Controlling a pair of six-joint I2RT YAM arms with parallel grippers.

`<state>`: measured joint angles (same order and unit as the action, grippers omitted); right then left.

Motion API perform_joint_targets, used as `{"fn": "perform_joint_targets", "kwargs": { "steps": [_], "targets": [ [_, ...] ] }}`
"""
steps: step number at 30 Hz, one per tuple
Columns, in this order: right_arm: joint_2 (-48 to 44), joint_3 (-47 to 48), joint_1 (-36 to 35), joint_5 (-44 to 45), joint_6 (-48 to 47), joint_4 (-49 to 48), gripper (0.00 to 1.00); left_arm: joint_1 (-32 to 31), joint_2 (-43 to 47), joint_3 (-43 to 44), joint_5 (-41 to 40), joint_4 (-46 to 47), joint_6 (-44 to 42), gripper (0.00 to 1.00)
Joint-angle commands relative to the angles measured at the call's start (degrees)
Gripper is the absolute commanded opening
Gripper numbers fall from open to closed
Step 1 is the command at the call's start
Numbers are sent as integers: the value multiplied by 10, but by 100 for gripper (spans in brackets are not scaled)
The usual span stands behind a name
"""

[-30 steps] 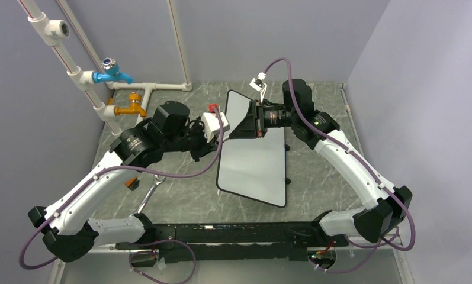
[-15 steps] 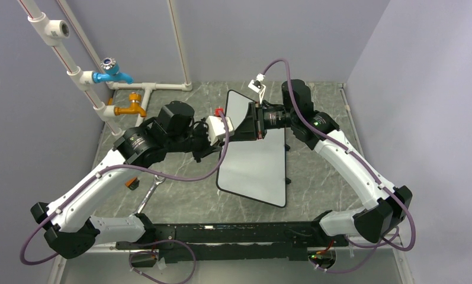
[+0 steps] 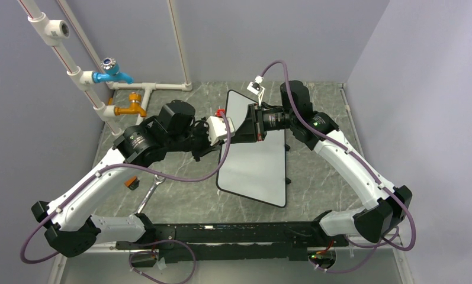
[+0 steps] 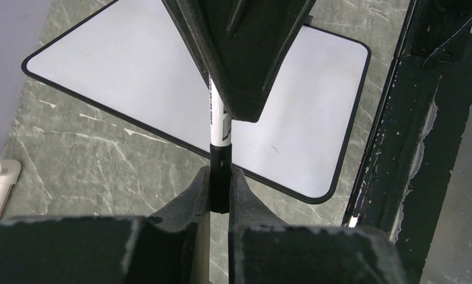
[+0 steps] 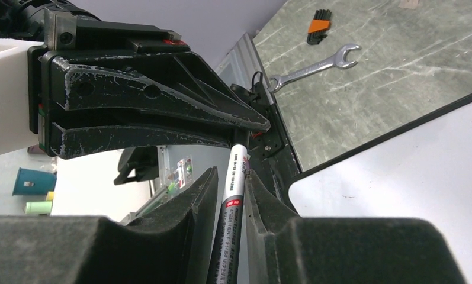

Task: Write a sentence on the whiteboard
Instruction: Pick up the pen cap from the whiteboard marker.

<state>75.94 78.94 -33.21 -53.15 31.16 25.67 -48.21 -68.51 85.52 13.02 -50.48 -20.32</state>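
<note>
— How are the arms finished?
— White shells are fitted along the left arm (image 3: 94, 186) and the right arm (image 3: 349, 160), with rounded black housings at the joints. A purple cable (image 3: 278, 61) is looped along each.
— And at the ends?
— Black wedge-shaped fingers (image 4: 186, 198), scuffed grey at the edges, are seen on the left gripper (image 4: 220, 174). A white block (image 3: 217, 129) is mounted behind them.

The left arm (image 3: 103, 177) now sits further right than a second ago, its elbow joint closer to the whiteboard (image 3: 254, 171). The left tool (image 4: 220, 180) stands nearer the right tool (image 5: 228, 189), so the gap between them along the marker (image 4: 220, 127) is narrower. The right wrist is shifted slightly left, and its cable connector (image 3: 255, 87) is lower in the top view.
</note>
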Motion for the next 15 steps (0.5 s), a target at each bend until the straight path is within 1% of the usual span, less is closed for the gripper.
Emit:
{"fn": "perform_joint_targets", "kwargs": {
  "steps": [1, 3, 7, 10, 12, 15],
  "targets": [
    [-9, 12, -8, -4, 11, -28, 25, -6, -6, 19, -8, 11, -9, 0],
    [-10, 9, -8, 0, 19, -39, 25, -7, -5, 18, -9, 12, -7, 0],
    [-10, 5, -9, 19, 27, -45, 14, -9, -2, 15, -9, 13, -4, 0],
    [-11, 2, -9, 33, 33, -50, 11, -10, 1, 13, -9, 13, -2, 0],
    [-11, -1, -9, 36, 38, -57, 10, -10, 3, 10, -9, 14, 0, 0],
    [-12, -5, -9, 43, 43, -64, 13, -11, 5, 7, -7, 15, 3, 0]
  ]
}}
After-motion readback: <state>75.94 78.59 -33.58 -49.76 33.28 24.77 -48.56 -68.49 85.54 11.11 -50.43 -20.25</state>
